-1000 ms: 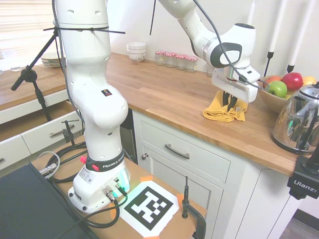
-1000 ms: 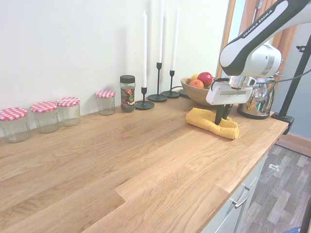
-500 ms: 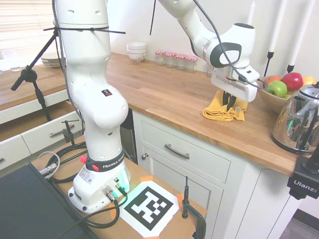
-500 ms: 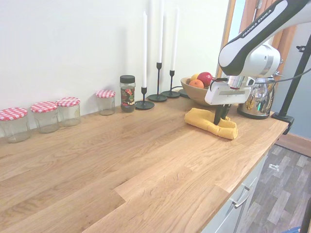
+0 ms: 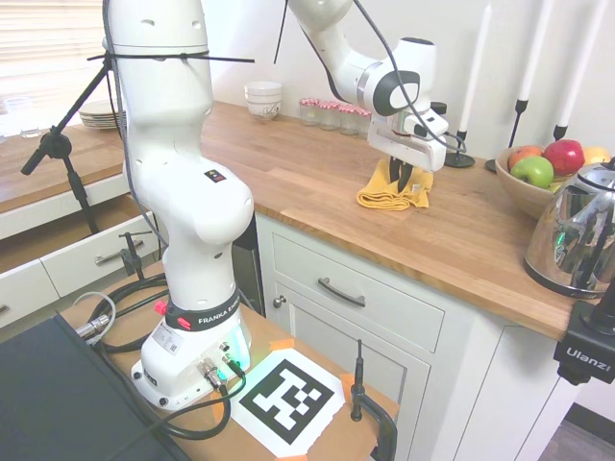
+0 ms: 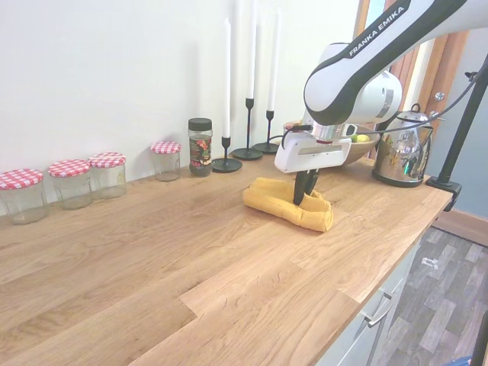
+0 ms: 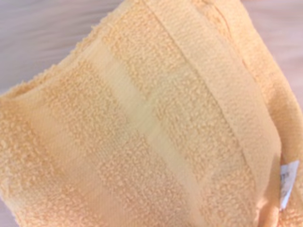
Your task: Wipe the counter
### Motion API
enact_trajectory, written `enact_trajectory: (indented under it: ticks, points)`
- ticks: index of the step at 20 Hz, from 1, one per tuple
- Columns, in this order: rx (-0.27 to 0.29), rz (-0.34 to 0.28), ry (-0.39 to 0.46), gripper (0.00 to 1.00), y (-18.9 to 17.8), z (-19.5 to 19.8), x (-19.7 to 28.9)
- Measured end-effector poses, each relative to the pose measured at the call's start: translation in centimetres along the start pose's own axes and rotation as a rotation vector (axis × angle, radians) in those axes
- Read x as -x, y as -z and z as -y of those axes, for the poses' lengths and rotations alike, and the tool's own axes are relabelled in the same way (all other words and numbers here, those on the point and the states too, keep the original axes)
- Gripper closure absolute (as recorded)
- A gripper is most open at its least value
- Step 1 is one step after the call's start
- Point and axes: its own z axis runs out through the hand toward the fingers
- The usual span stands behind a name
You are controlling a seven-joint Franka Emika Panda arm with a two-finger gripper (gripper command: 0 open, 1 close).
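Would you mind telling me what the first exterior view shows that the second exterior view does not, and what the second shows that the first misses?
Only the first exterior view shows the stacked bowls, the plates, the cabinet drawer handle and the apples plainly.

Only the second shows the spice jar clearly.

Both show the gripper shut on the yellow towel, pressing it on the counter, plus the kettle, the fruit bowl and the red-checked jars.
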Motion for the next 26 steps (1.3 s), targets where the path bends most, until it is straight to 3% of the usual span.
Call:
enact_trajectory:
  ticks: [12,17,21,26]
  points:
    - [0.051,-0.068,0.182,1.00,-0.7,10.6,15.9]
    - [0.073,-0.136,0.260,1.00,-1.5,12.9,22.0]
    - [0.078,-0.155,0.280,1.00,-1.6,13.4,23.3]
    - [0.076,-0.137,0.231,1.00,-1.5,13.2,21.6]
